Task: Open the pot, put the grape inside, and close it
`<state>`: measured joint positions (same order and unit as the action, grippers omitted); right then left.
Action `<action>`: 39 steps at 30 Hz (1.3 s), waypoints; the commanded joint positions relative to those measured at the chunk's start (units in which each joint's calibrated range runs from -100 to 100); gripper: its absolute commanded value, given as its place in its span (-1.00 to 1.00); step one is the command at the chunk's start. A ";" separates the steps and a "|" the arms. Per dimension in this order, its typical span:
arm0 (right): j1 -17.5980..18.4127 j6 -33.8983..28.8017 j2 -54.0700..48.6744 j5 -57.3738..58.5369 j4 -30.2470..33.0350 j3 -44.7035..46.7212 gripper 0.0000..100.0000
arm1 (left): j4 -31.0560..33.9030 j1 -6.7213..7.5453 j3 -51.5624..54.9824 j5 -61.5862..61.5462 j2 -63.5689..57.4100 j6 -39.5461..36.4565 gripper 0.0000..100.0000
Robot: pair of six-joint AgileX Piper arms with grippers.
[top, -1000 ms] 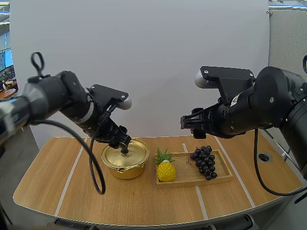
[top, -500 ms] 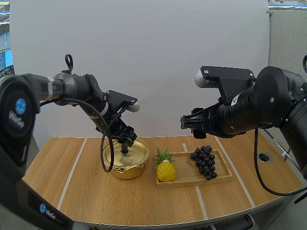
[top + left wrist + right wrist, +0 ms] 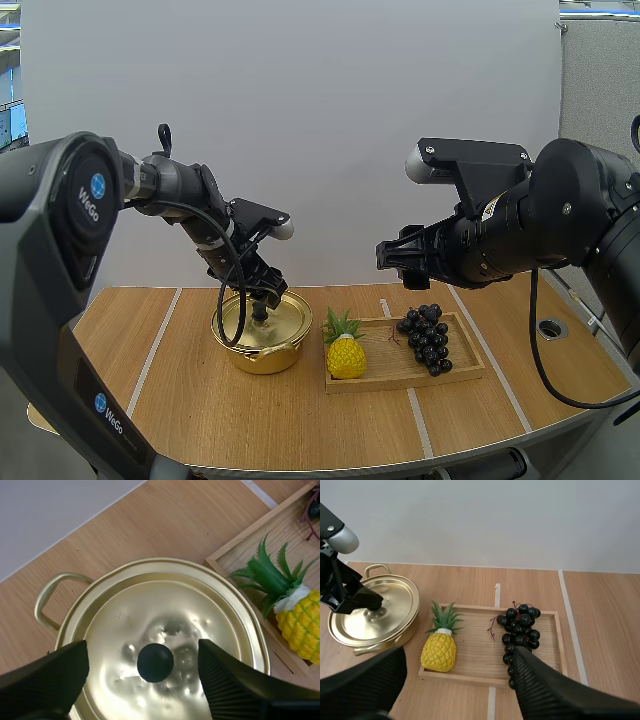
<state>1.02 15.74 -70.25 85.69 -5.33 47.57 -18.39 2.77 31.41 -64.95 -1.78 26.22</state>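
Shifted slightly since a moment ago, my left jaws stand open either side of the black knob (image 3: pixel 155 662) on the gold pot (image 3: pixel 265 358), whose lid (image 3: pixel 200 610) is on. My right jaws, unmoved, hang open above the wooden tray (image 3: pixel 400 380), where the grapes (image 3: pixel 427 338) lie beside a toy pineapple (image 3: pixel 346 357).

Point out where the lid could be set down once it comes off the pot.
Bare table left of the pot, the strip in front of pot and wooden tray, and right of the tray. Crowded: the gap between pot and pineapple, and the tray, with grapes too.
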 commanded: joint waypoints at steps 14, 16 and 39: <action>-0.20 0.29 -0.13 -0.54 0.02 -0.39 1.00 | -0.71 0.24 -0.78 1.63 4.98 0.31 1.00; -0.20 0.29 -0.13 -0.54 0.02 -0.39 1.00 | -0.71 0.24 -0.78 1.63 4.98 0.31 1.00; -0.20 0.29 -0.13 -0.54 0.02 -0.39 1.00 | -0.58 0.24 -1.36 -4.58 -6.95 0.23 -1.00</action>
<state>1.02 15.74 -70.25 85.69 -5.33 47.57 -18.64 2.89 30.70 -68.99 -2.28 26.70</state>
